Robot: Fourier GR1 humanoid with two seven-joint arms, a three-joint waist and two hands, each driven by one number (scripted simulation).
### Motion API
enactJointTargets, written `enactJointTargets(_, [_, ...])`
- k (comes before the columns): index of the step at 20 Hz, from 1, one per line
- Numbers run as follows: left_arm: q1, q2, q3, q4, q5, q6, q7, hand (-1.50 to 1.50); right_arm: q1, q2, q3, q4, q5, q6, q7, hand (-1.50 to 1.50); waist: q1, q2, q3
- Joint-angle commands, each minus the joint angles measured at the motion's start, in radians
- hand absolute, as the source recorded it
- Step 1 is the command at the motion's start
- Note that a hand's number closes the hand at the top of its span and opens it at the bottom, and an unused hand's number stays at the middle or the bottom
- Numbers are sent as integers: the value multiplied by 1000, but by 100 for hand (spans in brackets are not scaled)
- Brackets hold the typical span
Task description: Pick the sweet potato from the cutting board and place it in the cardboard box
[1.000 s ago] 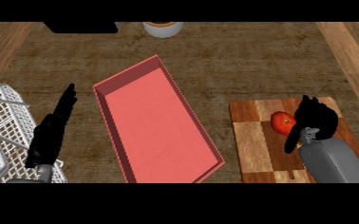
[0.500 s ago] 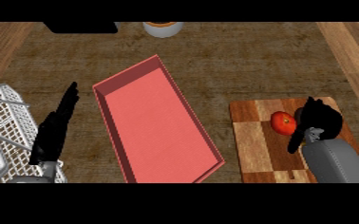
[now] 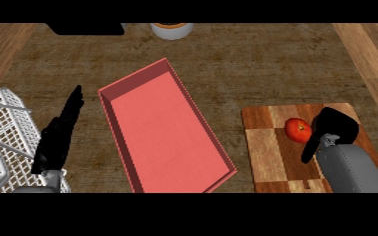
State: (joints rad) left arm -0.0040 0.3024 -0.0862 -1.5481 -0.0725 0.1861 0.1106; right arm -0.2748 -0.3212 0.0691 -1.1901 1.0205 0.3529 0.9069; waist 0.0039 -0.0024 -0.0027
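The sweet potato [image 3: 297, 129], a round red-orange lump, lies on the checkered wooden cutting board [image 3: 266, 155] at the lower right. My right hand [image 3: 337, 125] sits against its right side. The fingers bend over that side and the thumb points down-left below the sweet potato, which still shows almost whole. The cardboard box [image 3: 159, 130], a long shallow pink-red tray, lies slantwise in the middle with nothing inside. My left hand [image 3: 62, 130] rests open at the lower left, fingers straight and pointing up, left of the box.
A white wire rack [image 3: 15, 130] stands at the left edge beside my left hand. At the back are a grey pot [image 3: 172, 30] and a black object [image 3: 87, 28]. A lighter wooden strip [image 3: 362, 50] runs along the right.
My right hand's fingers have bent from pointing up to arching beside the sweet potato, and the hand has shifted slightly right. The sweet potato, the box and the left hand have not moved.
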Motion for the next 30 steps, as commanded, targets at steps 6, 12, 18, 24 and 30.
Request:
enactJointTargets(6, [79,-28,5,-24,-34,-14,-51,0,38,-39,86,-56,147,-60,-16,150,-1,0,2])
enactJointTargets(12, [35,-51,26,-1,-38,-37,-36,0,-9,-59,87,20,213,-125,-93,150,0,2,3])
enactJointTargets(18, [37,-25,59,20,-24,-39,-39,0,229,92,294,-345,144,-280,-262,150,-35,-10,3])
enactJointTargets(24, [66,-33,56,-9,-36,-35,-33,0,478,6,409,-735,204,-300,-248,150,-26,-5,2])
enactJointTargets(30, [3,-16,79,2,-26,-62,-3,0,541,34,498,-980,202,-325,-253,150,-19,-2,2])
